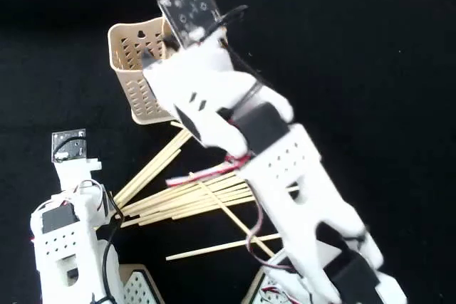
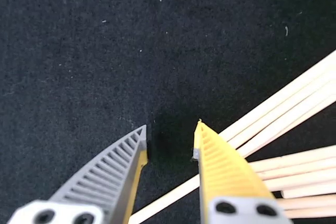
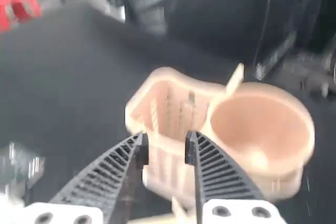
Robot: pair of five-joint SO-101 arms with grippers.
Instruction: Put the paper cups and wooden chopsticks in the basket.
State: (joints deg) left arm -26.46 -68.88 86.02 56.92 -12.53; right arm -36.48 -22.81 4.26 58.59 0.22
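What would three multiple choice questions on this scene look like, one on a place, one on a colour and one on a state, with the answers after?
1. Where do most of the pale wooden chopsticks lie? A on a white plate; B loose on the black tablecloth; C in a drawer.
2. What colours are the fingers of the left tool? A grey and yellow; B both red; C both white.
3. How is the right tool, above the beige perforated plastic basket? A shut on a cup; B shut on a chopstick; C open, holding nothing.
Answers: B, they fan out on the cloth between the arms; A, the left wrist view shows one of each; C, a bare gap shows between its black fingers.
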